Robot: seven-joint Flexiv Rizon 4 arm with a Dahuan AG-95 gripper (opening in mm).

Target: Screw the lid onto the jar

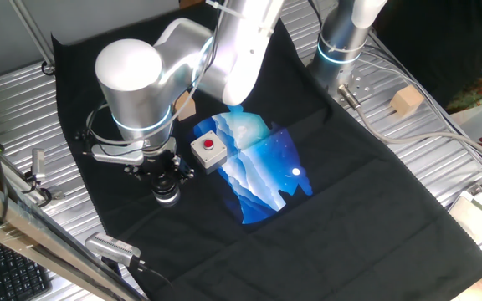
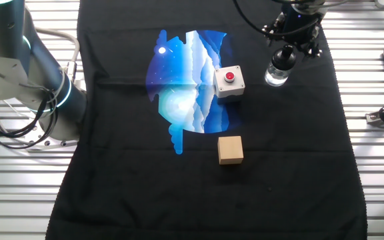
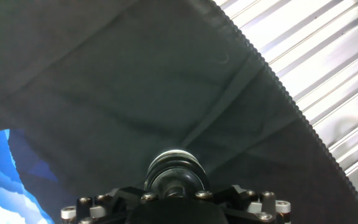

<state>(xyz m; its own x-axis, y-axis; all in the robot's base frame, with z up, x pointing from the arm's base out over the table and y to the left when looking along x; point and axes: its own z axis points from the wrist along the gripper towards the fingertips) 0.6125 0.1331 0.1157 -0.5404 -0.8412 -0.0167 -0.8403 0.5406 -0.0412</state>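
1. The gripper (image 2: 287,52) is mostly masked by its own black hardware; from the pictures one cannot tell how far apart its fingers stand or whether they grip anything.
2. In the hand view only a round ribbed end shows at the bottom edge, cut off by the frame, and it is too dark to say whether it is the lid.
3. The jar (image 2: 277,75), clear and short, stands on the black cloth (image 2: 279,167) directly under the gripper, just beside the white box with a red button (image 2: 229,81).
4. In one fixed view the arm's large silver joint (image 1: 132,84) hangs over the gripper, and the tool points straight down at the cloth.
5. The jar sits near the cloth's edge, with ribbed metal table (image 2: 379,173) beyond it.
6. A tan wooden cube (image 2: 231,149) lies well apart from the jar, past the blue printed patch (image 2: 182,87), with open cloth around it.
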